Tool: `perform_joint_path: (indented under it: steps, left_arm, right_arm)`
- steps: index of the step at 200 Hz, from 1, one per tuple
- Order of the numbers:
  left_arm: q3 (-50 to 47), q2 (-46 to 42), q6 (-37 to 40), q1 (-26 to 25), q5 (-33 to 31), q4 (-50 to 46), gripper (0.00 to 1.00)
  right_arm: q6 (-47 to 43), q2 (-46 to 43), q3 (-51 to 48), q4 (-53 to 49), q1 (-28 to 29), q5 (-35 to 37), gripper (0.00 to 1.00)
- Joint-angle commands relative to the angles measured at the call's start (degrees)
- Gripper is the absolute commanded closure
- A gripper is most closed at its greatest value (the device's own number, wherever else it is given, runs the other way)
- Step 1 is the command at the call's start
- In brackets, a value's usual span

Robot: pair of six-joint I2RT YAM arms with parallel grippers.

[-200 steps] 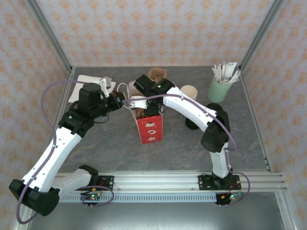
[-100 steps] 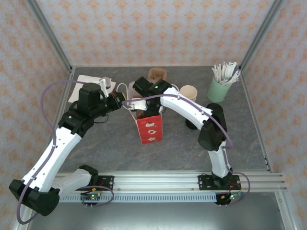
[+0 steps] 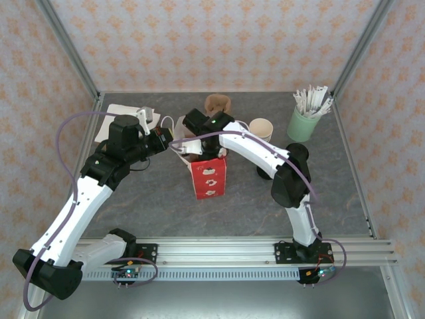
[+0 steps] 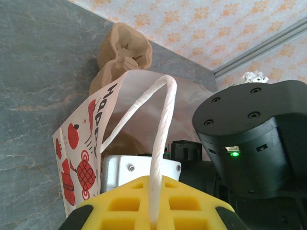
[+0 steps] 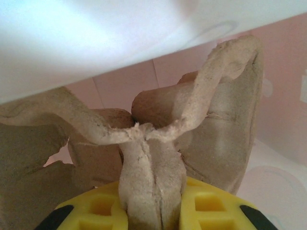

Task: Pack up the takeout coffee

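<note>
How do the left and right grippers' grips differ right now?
The left gripper pinches the thin white rope handle of the paper bag, outside the bag. The right gripper is around the centre ridge of the thick brown pulp carrier, down inside the bag. The left is shut on what it holds, while the right is opening.

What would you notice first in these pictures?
The red-and-white paper bag mid-table, with both arms bent over it. The left gripper pinches the bag's white rope handle, and the right gripper is down inside the bag, opening around a brown pulp carrier.
</note>
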Motion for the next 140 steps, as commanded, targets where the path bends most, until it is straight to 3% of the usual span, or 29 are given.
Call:
perform_joint_path:
  steps: [1,105,140]
  left_arm:
    - [1.37,-0.15,0.19,-0.12,2.41,0.10,0.96]
    - [2.34,-1.04,0.47,-0.10,2.52,-1.05,0.96]
    - [2.11,-1.86,0.23,-0.17,2.39,-1.22,0.96]
  right_arm:
    - [0.87,3.43,-0.14,-2.34,-0.18,-0.37,0.78]
    - [2.61,3.36,3.33,-4.56,-2.00,-2.59,0.78]
    - [1.72,2.35,2.72,-4.88,-2.28,-1.06,0.72]
